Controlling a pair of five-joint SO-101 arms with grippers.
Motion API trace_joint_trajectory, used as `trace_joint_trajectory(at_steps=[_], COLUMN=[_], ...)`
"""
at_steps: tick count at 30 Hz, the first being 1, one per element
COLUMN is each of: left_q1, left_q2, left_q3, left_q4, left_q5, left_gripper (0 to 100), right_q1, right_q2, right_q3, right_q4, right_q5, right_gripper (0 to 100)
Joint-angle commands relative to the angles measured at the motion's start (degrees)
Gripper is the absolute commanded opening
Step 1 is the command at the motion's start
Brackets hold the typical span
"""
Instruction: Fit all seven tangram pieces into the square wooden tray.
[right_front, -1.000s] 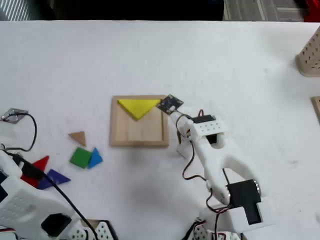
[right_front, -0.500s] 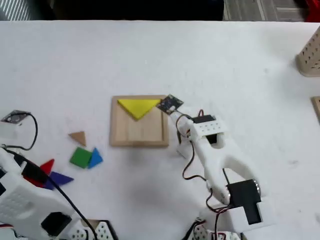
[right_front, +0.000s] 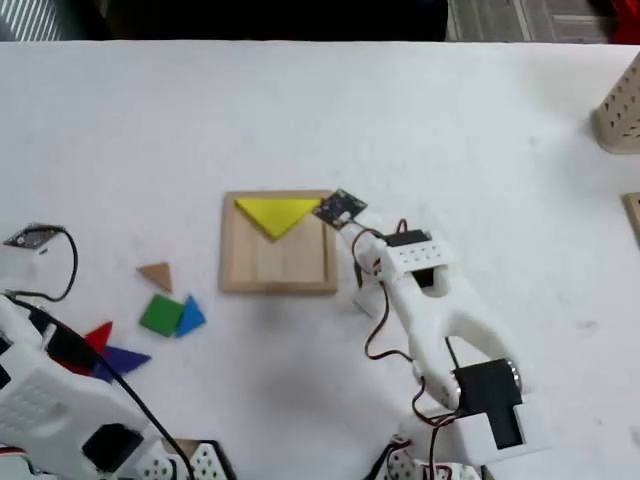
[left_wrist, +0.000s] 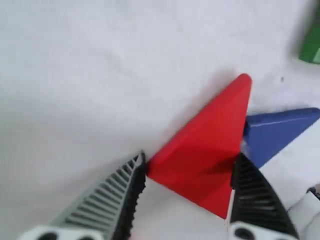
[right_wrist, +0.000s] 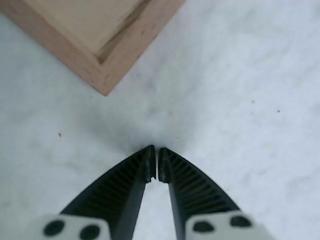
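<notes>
Left end effector (left_wrist: 190, 160): spread wide, with the red triangle (left_wrist: 205, 155) flat on the surface (left_wrist: 100, 75) between its fingers and both tips at the piece's edges. A dark blue piece (left_wrist: 280, 125) touches the red one just past one fingertip; farther out lie the green square (right_front: 161, 313), a light blue triangle (right_front: 190, 316) just beside it, and a tan triangle (right_front: 156, 274). Right end effector (right_wrist: 154, 167): fingers pressed together on nothing, tips low over the bare surface, a corner of the square wooden tray (right_wrist: 125, 55) slightly ahead of them, the yellow triangle (right_front: 275, 213) inside against the tray's far rim.
</notes>
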Motion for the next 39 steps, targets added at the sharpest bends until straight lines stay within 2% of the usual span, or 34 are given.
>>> trace_joint_trajectory(at_steps=[1, 7, 21, 31, 39], left_q1=[1.01, 0.66, 0.75, 0.92, 0.92], left_q2=[-0.22, -0.22, -0.22, -0.22, -0.22], left_q3=[-0.88, -4.22, -4.22, -4.22, -4.04], left_q4=[3.87, 6.95, 7.21, 14.95, 19.52], left_q5=[0.79, 0.88, 0.88, 0.35, -2.73], left_gripper=[27, 27, 27, 27, 27], right_q1=[-0.84, -0.84, -0.84, -0.84, -0.84], right_q2=[-1.27, -1.27, -1.27, -1.27, -1.27], right_q3=[0.18, 0.18, 0.18, 0.18, 0.18], right_q4=[1.27, 1.27, 1.27, 1.27, 1.27], right_q5=[0.53, 0.53, 0.62, 0.62, 0.62], right_gripper=[1.9, 1.9, 1.9, 1.9, 1.9])
